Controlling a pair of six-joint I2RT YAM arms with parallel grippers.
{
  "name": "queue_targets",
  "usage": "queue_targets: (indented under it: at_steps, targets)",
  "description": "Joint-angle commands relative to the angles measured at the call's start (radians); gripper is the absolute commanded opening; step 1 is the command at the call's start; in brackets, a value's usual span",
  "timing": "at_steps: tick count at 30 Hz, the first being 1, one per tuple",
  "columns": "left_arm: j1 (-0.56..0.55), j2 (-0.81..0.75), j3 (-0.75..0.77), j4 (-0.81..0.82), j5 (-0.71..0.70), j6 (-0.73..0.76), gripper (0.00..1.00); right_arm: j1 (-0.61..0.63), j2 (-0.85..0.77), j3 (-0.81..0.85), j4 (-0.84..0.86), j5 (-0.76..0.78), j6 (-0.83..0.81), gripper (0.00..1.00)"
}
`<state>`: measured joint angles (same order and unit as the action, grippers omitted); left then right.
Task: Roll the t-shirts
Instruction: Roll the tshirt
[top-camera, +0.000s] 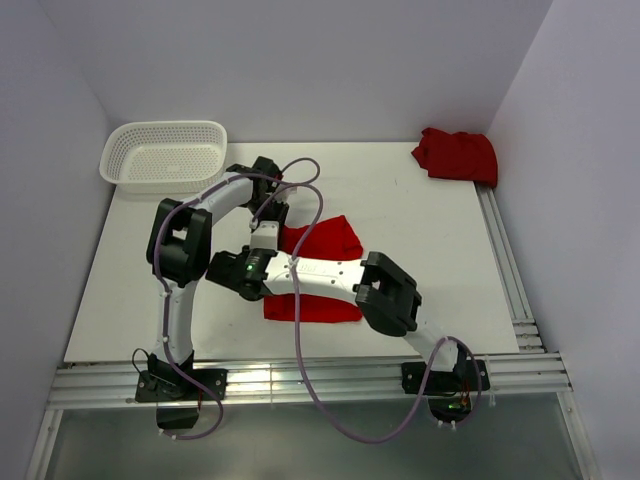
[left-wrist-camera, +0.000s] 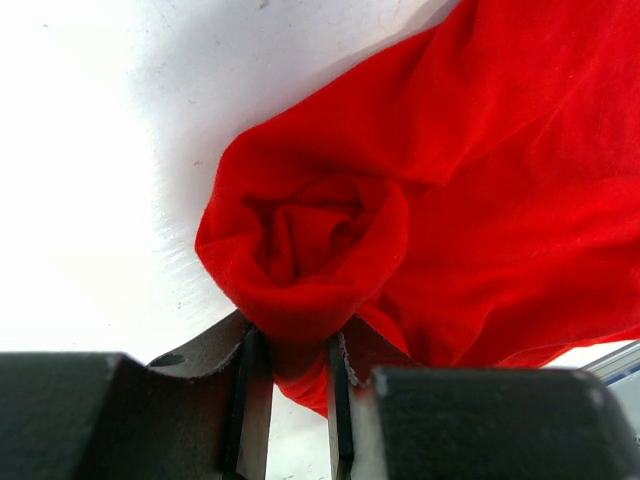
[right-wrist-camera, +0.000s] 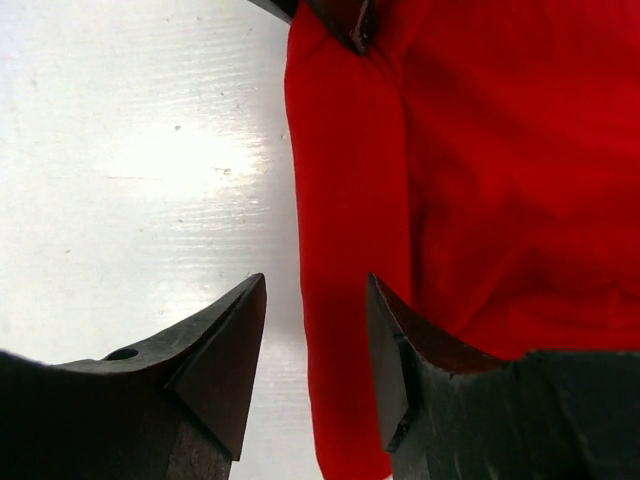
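Note:
One red t-shirt (top-camera: 325, 240) lies partly rolled in the middle of the table. My left gripper (top-camera: 268, 232) is shut on the rolled end of this t-shirt (left-wrist-camera: 300, 250), with fabric pinched between its fingers (left-wrist-camera: 298, 345). My right gripper (top-camera: 240, 275) is open and hangs low over the t-shirt's left edge (right-wrist-camera: 350, 300). The edge runs between its fingers (right-wrist-camera: 315, 290), and it holds nothing. The tip of my left gripper shows at the top of the right wrist view (right-wrist-camera: 350, 20). A second red t-shirt (top-camera: 457, 155) lies crumpled at the back right.
A white mesh basket (top-camera: 165, 155) stands at the back left corner. Metal rails run along the table's near edge (top-camera: 300, 380) and right edge (top-camera: 505, 260). Grey walls close in the table at the back and sides.

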<state>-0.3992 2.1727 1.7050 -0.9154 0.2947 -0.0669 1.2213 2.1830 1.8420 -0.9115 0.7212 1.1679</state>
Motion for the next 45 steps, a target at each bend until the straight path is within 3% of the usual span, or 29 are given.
queue_targets:
  at_steps: [1,13,23,29,32,35,36,38,39,45]
  targets:
    - [-0.004,0.036,0.018,-0.014,-0.075,0.01,0.22,0.006,0.047,0.042,-0.027,0.05,-0.013,0.52]
    - [-0.004,0.042,0.027,-0.022,-0.065,0.021,0.27,0.007,0.075,-0.049,-0.055,-0.006,0.042,0.53]
    - [-0.004,0.058,0.087,-0.049,-0.028,0.027,0.48,0.006,0.106,-0.093,-0.086,-0.057,0.072,0.54]
    - [0.011,0.049,0.16,-0.074,0.047,0.045,0.66,-0.006,0.035,-0.193,0.051,-0.111,0.035,0.46]
    - [0.045,0.035,0.214,-0.102,0.141,0.056,0.69,-0.028,-0.085,-0.369,0.268,-0.193,0.004,0.44]
    - [0.092,0.007,0.245,-0.122,0.227,0.056,0.71,-0.071,-0.227,-0.603,0.608,-0.343,-0.033,0.42]
    - [0.102,0.0,0.246,-0.126,0.244,0.088,0.71,-0.084,-0.258,-0.662,0.796,-0.398,-0.039,0.42]
    - [0.121,-0.014,0.243,-0.132,0.288,0.102,0.71,-0.118,-0.32,-0.823,0.983,-0.532,-0.028,0.41]
    - [0.141,-0.023,0.239,-0.135,0.303,0.11,0.71,-0.15,-0.331,-0.867,1.146,-0.573,-0.021,0.41]
    - [0.195,-0.074,0.093,-0.085,0.356,0.156,0.73,-0.226,-0.296,-1.024,1.578,-0.794,0.053,0.41]
